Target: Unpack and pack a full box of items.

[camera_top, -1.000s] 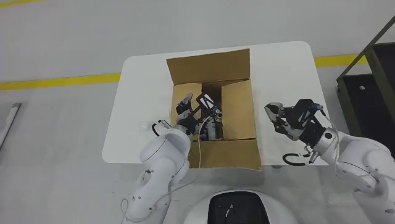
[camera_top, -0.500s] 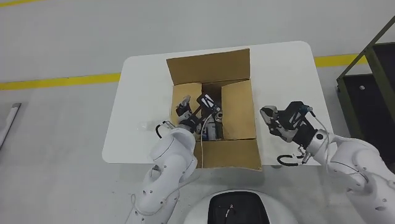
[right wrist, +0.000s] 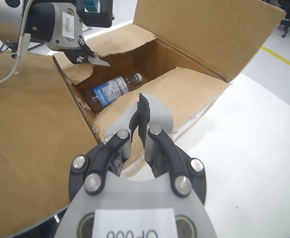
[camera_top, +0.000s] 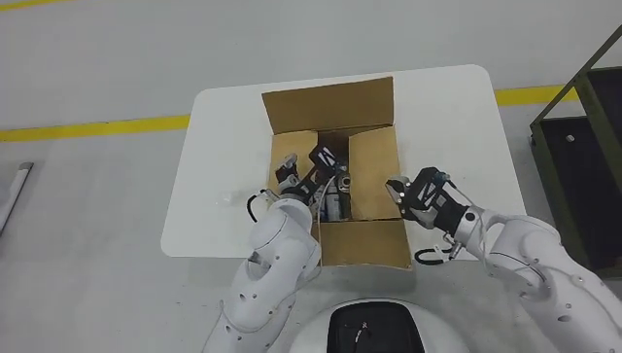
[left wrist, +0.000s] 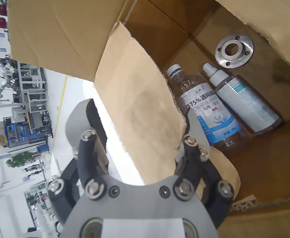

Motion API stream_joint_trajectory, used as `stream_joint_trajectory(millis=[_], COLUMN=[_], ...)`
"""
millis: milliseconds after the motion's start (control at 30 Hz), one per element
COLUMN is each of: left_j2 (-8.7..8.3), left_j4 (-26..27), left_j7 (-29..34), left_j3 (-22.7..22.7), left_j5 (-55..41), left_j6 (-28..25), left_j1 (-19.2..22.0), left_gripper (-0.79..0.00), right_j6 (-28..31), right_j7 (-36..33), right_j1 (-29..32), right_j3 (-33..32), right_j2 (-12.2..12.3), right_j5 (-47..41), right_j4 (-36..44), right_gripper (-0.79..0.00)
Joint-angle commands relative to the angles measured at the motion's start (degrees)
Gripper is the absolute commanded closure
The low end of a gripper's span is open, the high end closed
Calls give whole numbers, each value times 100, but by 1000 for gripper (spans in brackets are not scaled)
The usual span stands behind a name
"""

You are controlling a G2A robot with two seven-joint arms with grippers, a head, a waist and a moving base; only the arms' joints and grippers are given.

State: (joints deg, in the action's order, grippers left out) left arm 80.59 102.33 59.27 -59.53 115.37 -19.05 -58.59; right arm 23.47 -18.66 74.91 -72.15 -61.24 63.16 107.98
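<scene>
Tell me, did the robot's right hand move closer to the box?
Yes. In the top view the right hand has slid across the white table toward the cardboard box and now sits at the box's side flap.

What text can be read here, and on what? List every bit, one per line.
"OP005": left sticker, on the left arm's wrist.
"75%", then Chinese characters: label of the bottle. Its smaller lines are too small to read.
"OP00", upside down, with the rest cut off at the picture's edge: right sticker, on the right arm's wrist.
spray bottle: its print is too small to read.
</scene>
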Motion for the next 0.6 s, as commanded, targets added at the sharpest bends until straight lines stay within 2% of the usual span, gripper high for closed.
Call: stream_joint_trajectory(millis=[0,333,567], left_j2=[8,57,125], left_j4=[20,270,725], left_j7=[15,31,82], left_j3=[-40,-289,-650], left_j5=[-41,-516,-1686], left_j6=[32,212,718], left_j1=[-27,-108,-207], left_gripper=[0,0,0], right_j6=[-12,-69,-55], right_j7=[-10,-22,-41], right_j1=[-27,-13,51], right_j3=[12,-154,-559], right_j2=[-6,-7,26], right_j5=[-2,-111,-334], right_j4=[-26,26,207], right_gripper=[0,0,0])
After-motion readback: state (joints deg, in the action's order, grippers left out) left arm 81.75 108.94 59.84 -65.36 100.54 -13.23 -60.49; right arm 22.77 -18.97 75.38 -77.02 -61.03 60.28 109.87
